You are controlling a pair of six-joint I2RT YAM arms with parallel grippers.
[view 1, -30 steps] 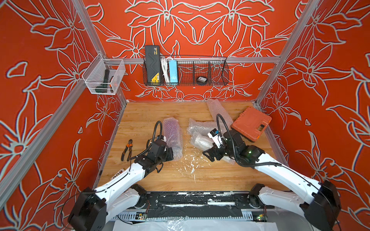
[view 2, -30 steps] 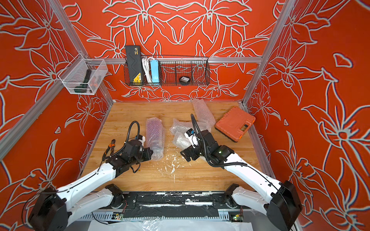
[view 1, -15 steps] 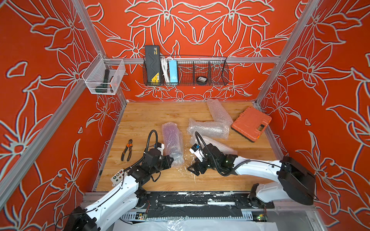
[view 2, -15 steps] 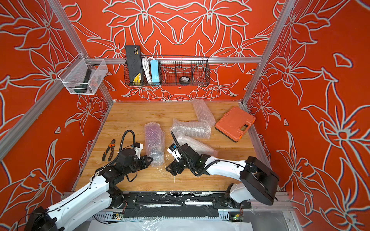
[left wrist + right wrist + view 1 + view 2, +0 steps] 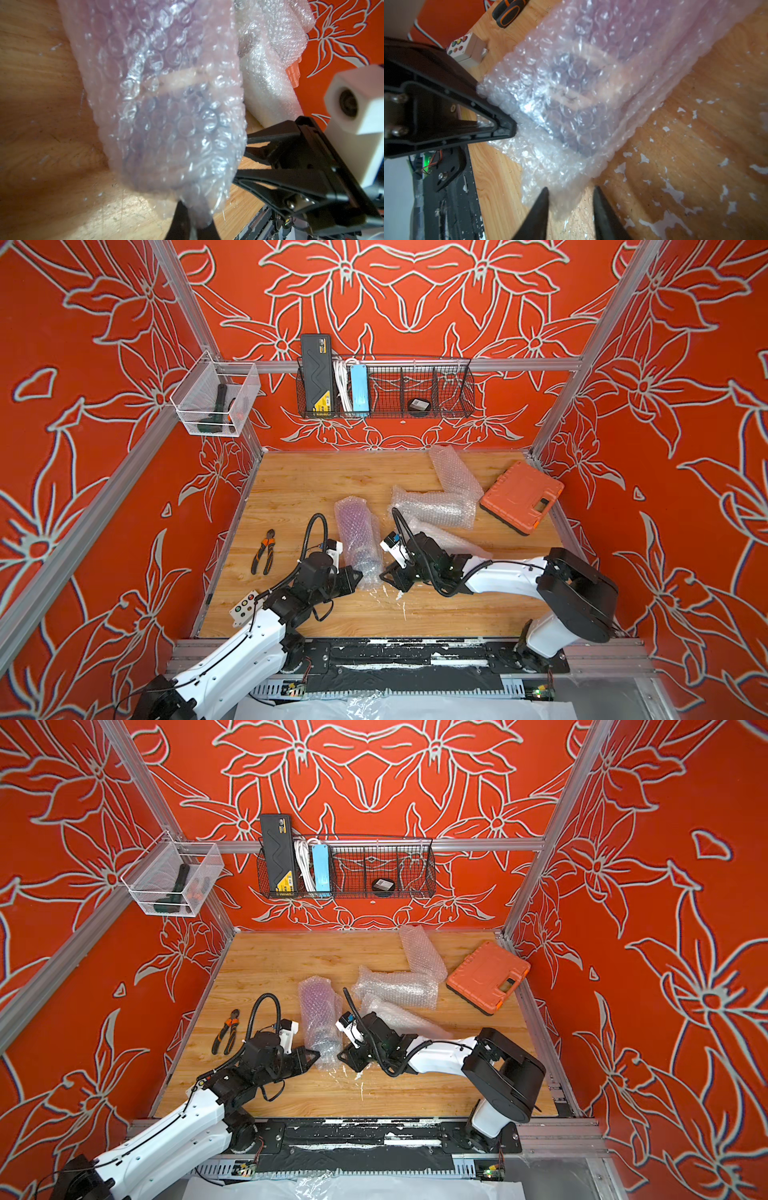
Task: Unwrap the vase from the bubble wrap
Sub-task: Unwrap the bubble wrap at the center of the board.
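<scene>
Wrapped vase (image 5: 358,531) lies flat on the wooden surface (image 5: 307,485), its purple body showing through the bubble wrap (image 5: 166,108). Its long axis runs straight away from both grippers toward the back wall.

Your left gripper (image 5: 187,212) is clamped on the crumpled tail of bubble wrap at the end nearest it, and the vase body begins just beyond its tips. Your right gripper (image 5: 570,194) sits at that same end from the opposite side. Its jaws stand apart with a loose corner of the wrap between them, and I see no pinch yet. In both top views the two grippers face each other across this near end, so neither arm is really the nearer one.

The coming move turns on one thing: the free edge lies between the two grippers, while the wrapped vase stretches ahead of them lengthwise. Once the right gripper has that corner, I would pull sideways, away from the left gripper and across the long axis. That should open the layers rather than drag the whole bundle.

A pale band (image 5: 182,78), probably tape, crosses the wrap a little beyond the left gripper's tips and may resist. Other loose sheets (image 5: 432,510) lie beyond the right gripper, apart from the bundle.
</scene>
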